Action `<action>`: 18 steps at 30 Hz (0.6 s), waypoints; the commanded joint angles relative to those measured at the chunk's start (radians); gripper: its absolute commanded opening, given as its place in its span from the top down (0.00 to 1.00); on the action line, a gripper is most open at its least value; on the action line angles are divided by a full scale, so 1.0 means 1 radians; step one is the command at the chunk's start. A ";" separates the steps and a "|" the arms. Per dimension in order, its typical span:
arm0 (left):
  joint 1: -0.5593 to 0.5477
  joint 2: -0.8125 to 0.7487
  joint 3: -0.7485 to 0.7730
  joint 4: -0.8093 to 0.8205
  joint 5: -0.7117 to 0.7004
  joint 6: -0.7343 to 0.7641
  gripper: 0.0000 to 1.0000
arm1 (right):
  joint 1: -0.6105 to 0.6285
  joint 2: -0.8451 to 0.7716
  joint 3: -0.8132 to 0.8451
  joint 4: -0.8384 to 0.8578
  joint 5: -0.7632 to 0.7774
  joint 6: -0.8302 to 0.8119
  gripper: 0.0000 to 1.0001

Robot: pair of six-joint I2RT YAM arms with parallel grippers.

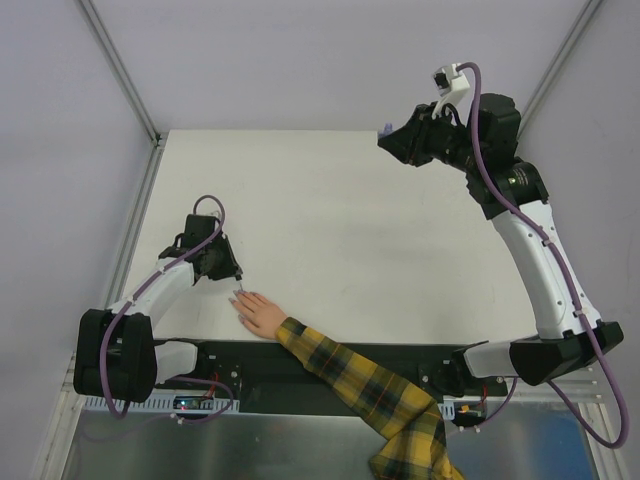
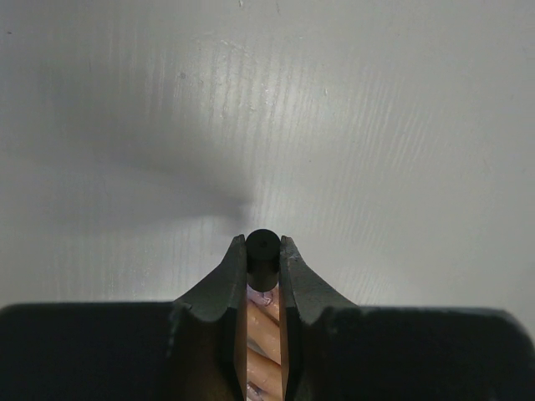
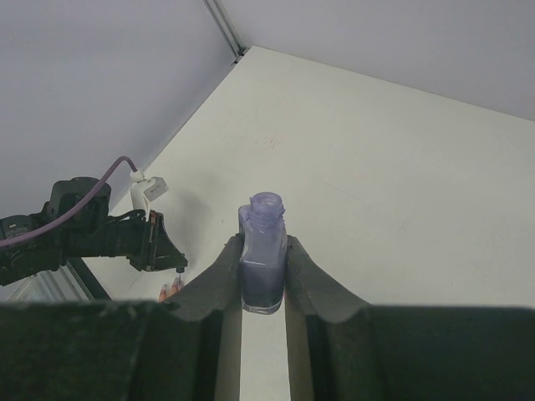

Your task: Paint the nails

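Left gripper (image 2: 264, 243) pinches the black cap (image 2: 261, 262) over the nails (image 1: 240, 300) (near left), perhaps touching; right gripper (image 3: 263, 247) clasps the uncapped bottle (image 3: 262, 266).

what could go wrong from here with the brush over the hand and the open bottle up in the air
1. The purple bottle is uncapped and held up over the table by the right tool; any tilt might spill polish.
2. The left tool grips the black cap right over the hand, and the brush tip is hidden from view, so a stroke may smear the skin or nudge the hand.
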 commanded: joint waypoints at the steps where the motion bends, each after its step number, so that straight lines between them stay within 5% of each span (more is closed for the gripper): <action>1: -0.010 -0.005 -0.003 -0.002 0.027 -0.010 1.00 | -0.005 -0.043 -0.001 0.046 -0.023 0.011 1.00; 18: -0.010 0.027 0.006 -0.014 -0.008 -0.025 1.00 | -0.007 -0.042 0.001 0.043 -0.017 0.012 1.00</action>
